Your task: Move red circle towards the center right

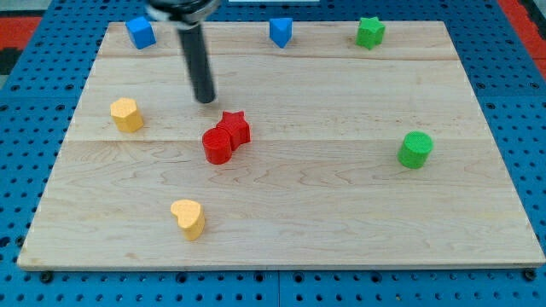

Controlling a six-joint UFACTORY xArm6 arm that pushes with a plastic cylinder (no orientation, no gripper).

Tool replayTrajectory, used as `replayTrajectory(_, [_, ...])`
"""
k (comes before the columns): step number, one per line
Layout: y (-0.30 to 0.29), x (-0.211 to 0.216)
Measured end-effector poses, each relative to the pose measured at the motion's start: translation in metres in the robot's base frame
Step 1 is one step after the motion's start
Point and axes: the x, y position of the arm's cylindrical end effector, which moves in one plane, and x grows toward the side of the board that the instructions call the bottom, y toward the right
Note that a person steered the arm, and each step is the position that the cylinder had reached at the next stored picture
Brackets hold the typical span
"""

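Worktop: pale wooden board (341,222) made of long planks, lying on a blue perforated panel (26,273) that frames it on all sides.
Tool: a straight dark rod comes down from the view's top edge; it has no jaws to open or close, so nothing is clamped. My tip (206,100) rests on the board in its upper-left part.
Tip and blocks: it stands apart from every block, above and slightly left of the red pair, with bare wood between.
Red circle (217,146): left of the board's middle, a short round cylinder, touching the red star on its upper-right side, well apart from the right edge.
Red star (234,128): pressed against the red circle, just toward the top edge from it.
Yellow blocks: one six-sided yellow block (126,114) near the left edge; a yellow heart-like block (188,218) near the bottom edge, left of middle.
Blue blocks: a blue cube (141,32) by the top-left corner; a blue pointed block (281,31) at the top edge near its middle.
Green blocks: a green star (369,32) at the top edge toward the top-right corner; a green cylinder (415,149) near the right edge at mid height.
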Motion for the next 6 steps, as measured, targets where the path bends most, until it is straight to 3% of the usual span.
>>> replayTrajectory(1, [0.077,0.006])
replayTrajectory(3, [-0.028,0.05])
replayTrajectory(4, [-0.031,0.108])
replayTrajectory(5, [-0.01,0.113])
replayTrajectory(6, [-0.069,0.133])
